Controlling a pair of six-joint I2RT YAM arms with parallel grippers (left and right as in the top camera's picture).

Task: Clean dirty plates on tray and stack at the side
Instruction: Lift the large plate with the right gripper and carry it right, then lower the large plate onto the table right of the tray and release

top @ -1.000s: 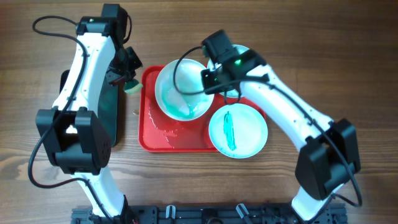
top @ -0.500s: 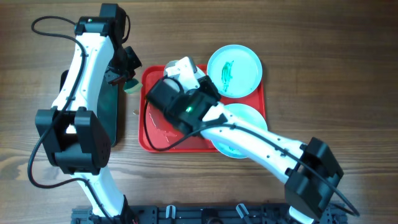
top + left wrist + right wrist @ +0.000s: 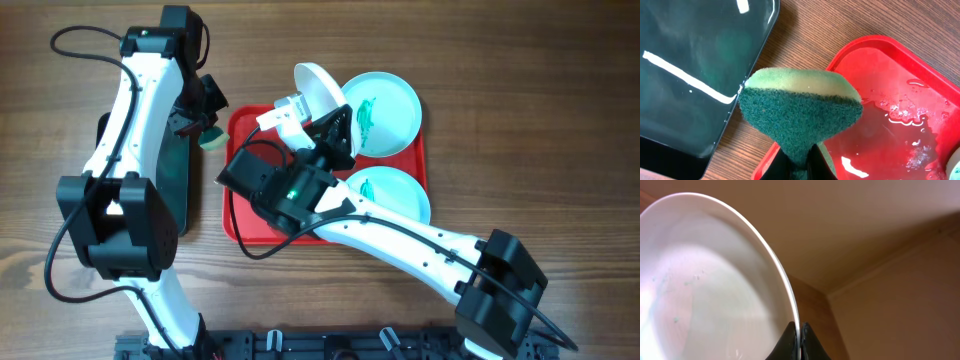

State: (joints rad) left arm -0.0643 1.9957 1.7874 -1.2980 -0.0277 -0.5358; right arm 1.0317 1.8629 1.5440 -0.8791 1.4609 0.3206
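Looks like the lift of the white plate (image 3: 320,88) off the red tray (image 3: 890,80). Has it pinched at the rim in the right pincer (image 3: 800,341), jaws drawn in to just the plate's thickness, nothing else between them. Carries it steeply tilted, almost on edge, raised over the far side of the tray, just beside the upper pale-blue plate (image 3: 378,112). Shows no green streak inside, only a few faint specks (hard to call dirt or droplets). Leaves that plate and the nearer pale-blue plate (image 3: 395,195) at the right end of the tray, each with a green smear.

Clamps a sponge (image 3: 800,107) in the left pincer (image 3: 801,165), jaws tight on its narrow end, hovering over the tray's corner next to the black tray (image 3: 690,75) on the table (image 3: 520,60).

To do it well:
- Keep the pinch firm against a possibly wet, slippery rim.
- Hold the tilt over the tray to drop any drips into the puddle (image 3: 900,115).
- Swing clear of the neighbouring blue plate.
- Check the specks before stacking.
- Set it down flat, well off the tray.

Cannot find any brand, label or readable writing; only pale reflections on the black tray.
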